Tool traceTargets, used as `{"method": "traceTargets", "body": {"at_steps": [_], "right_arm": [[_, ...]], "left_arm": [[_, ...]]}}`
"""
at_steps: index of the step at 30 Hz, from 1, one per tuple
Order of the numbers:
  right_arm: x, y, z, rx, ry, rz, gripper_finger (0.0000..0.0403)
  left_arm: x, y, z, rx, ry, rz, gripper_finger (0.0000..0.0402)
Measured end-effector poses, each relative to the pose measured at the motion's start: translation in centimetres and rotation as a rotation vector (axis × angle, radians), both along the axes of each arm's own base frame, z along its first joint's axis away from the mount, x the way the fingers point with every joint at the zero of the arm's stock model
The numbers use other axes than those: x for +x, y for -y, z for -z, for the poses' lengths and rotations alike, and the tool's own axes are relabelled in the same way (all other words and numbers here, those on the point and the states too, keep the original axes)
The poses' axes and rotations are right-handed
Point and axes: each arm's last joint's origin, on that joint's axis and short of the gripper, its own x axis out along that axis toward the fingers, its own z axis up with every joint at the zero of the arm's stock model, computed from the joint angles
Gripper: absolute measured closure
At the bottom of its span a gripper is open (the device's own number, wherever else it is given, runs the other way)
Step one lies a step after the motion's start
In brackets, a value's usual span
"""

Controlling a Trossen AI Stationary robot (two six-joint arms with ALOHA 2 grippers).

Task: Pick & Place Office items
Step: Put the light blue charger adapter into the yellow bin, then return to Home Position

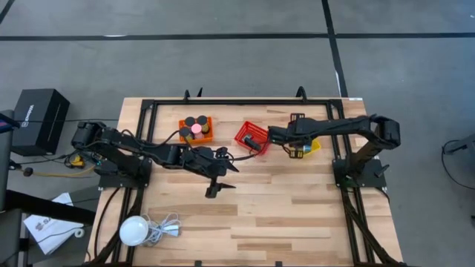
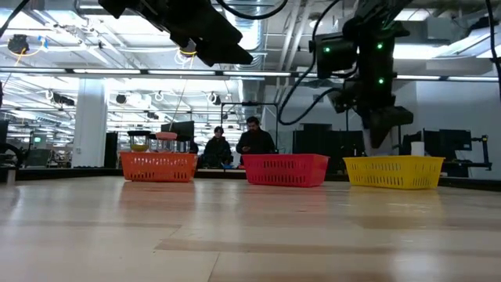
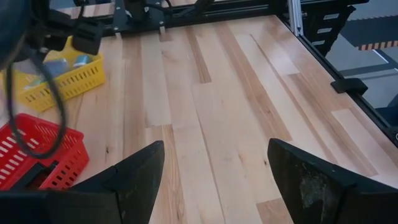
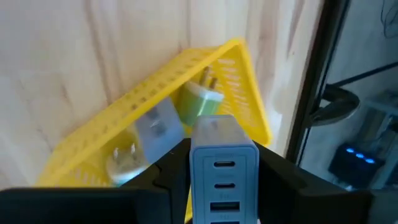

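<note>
a: what do we have between the right gripper (image 4: 214, 180) jaws?
b: a light-blue charger (image 4: 222, 171), clamped, with the yellow basket (image 4: 249, 87) just beyond them, holding a green plug (image 4: 198, 99).
a: and our left gripper (image 3: 214, 171)?
b: jaws wide apart, only bare table (image 3: 211, 93) between them.

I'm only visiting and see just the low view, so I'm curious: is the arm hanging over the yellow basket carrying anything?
Observer: Yes. The right end effector grips a light-blue charger with a row of ports.
Operator: What's already in the basket?
Observer: The yellow basket holds a green plug, a white plug and a light-blue piece.
Operator: And the other arm?
Observer: The left end effector is open and empty, above the bare table near the red basket.
</note>
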Motion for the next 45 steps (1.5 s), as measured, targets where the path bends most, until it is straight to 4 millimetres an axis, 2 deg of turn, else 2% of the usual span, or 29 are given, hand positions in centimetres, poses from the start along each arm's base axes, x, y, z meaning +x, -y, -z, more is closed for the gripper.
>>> {"method": "traceTargets", "body": {"at_steps": [6,18,24,28,32,36,41,45], "right_arm": [[-0.3,1.1,0.0,-0.002,0.021,0.067,0.0261],[-0.3,1.2,0.0,0.011,0.024,0.075,0.0181],[-0.2,0.5,0.1,0.042,0.105,0.185,0.0171],[0.0,-0.6,-0.3,0.045,0.130,0.163,0.0171],[-0.1,-2.3,-2.3,0.046,0.182,0.120,0.0171],[-1.1,-4.2,-5.5,0.047,0.290,0.060,0.0171],[-4.0,-6.0,-9.8,0.058,0.515,-0.014,0.0171],[-6.7,-7.2,-12.6,0.107,0.789,-0.073,0.0171]], "left_arm": [[0.0,0.0,0.0,0.000,0.001,0.000,0.0121],[0.0,0.0,0.0,0.000,0.001,0.000,0.0121],[0.0,0.0,0.0,0.002,0.004,0.000,0.0121],[0.0,-0.1,0.0,-0.002,0.001,-0.004,0.0121],[-0.4,-0.2,-0.6,-0.042,0.005,-0.026,0.0121],[-1.9,-0.4,-3.2,-0.044,0.096,-0.047,0.0121],[-5.5,-1.2,-7.3,-0.037,0.265,-0.086,0.0121],[-9.4,-2.1,-8.1,-0.016,0.355,-0.103,0.0121]]}}
